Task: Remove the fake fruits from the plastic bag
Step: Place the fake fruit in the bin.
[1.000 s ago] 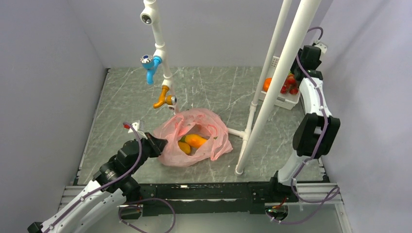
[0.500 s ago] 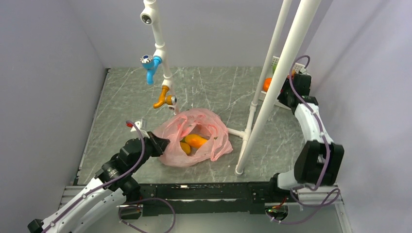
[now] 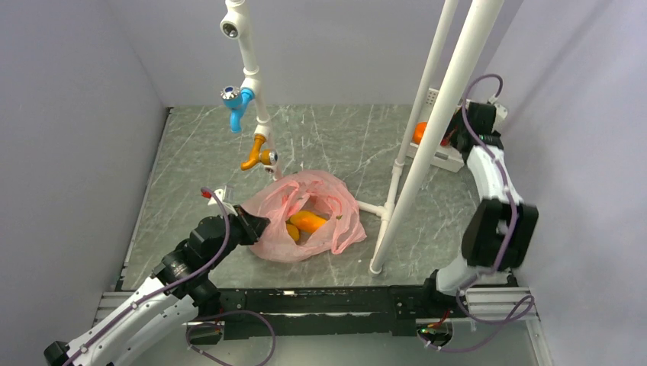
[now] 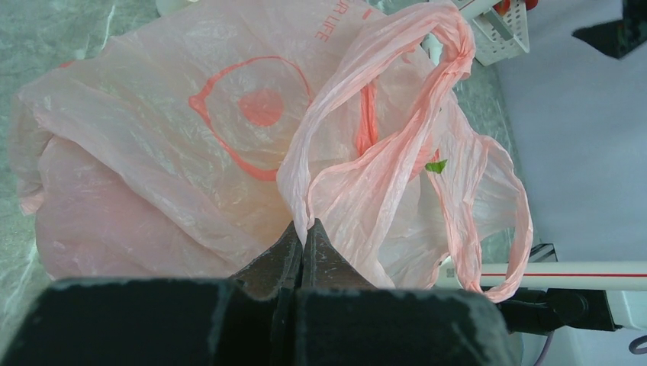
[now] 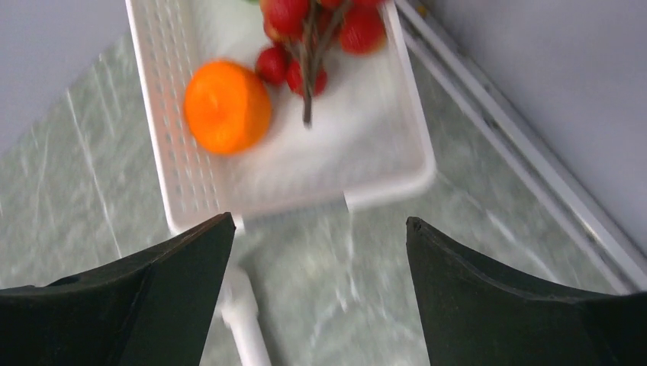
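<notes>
A: Right gripper (image 5: 319,225) has shifted near the white slotted plastic basket (image 5: 156,114); jaws spread, empty.

B: Left gripper (image 4: 303,232) clamps the thin translucent pink plastic bag (image 3: 336,202) on the grey-green marbled table (image 3: 191,145); glossy orange fake fruits (image 3: 307,221) lie inside. Pale lilac walls (image 3: 343,46) enclose three sides.

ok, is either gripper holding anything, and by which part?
Left gripper is shut on the plastic bag, pinching bunched film at a handle loop's base. Right gripper is open, holding nothing.

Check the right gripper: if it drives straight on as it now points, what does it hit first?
The right gripper would likely meet the near wall of the white basket, or the tabletop just short of it; depth is unclear.
</notes>
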Robot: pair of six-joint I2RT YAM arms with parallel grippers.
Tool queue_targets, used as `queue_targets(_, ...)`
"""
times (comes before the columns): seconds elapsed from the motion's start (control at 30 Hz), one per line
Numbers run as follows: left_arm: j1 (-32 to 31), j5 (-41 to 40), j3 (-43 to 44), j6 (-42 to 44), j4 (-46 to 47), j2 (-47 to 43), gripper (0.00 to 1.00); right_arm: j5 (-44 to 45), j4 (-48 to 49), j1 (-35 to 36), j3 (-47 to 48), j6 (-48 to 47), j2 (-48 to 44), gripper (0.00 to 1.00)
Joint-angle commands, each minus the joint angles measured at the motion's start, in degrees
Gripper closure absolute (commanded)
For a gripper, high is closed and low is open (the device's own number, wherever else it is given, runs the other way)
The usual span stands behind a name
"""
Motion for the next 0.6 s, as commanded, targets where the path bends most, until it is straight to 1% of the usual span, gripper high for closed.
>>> queue_targets(0.0, 0.2, 0.5, 0.2, -1.3, 1.1, -1.4, 1.0, 1.9, -0.5, -0.6, 15.1, 2.2, 14.3, 0.14)
queue_targets(0.13, 0.2, 0.0, -0.6, -1.6, 0.6, -3.0, 1.0, 2.8, -3.1, -1.0, 25.9, 2.7, 26.2, 0.13)
queue_targets(0.2, 0.1, -0.8, -0.5, -0.9, -0.3, -3.3, 1.0, 2.5, -6.2, -1.4, 31.7, 3.2, 32.0, 0.14)
queue_targets(0.3, 0.2, -1.6, 0.7, 0.9, -1.7, -2.8, 1.0, 1.4, -7.0, -1.5, 35.2, 2.3, 36.8, 0.16)
queue_targets(0.43, 0.1, -1.3, 2.1, 2.4, -2.3, -1.4, 1.0, 0.8, -6.3, -2.0, 36.4, 1.3, 40.3, 0.2)
queue_targets(0.47, 0.2, -1.0, 2.0, 2.6, -2.0, -1.0, 1.0, 0.5, -6.3, -2.2, 36.9, 1.2, 41.3, 0.23)
queue_targets(0.57, 0.2, -0.3, 1.9, 2.5, -0.8, -0.2, 1.0, -2.7, -6.1, -3.1, 39.3, 0.7, 44.2, 0.41)
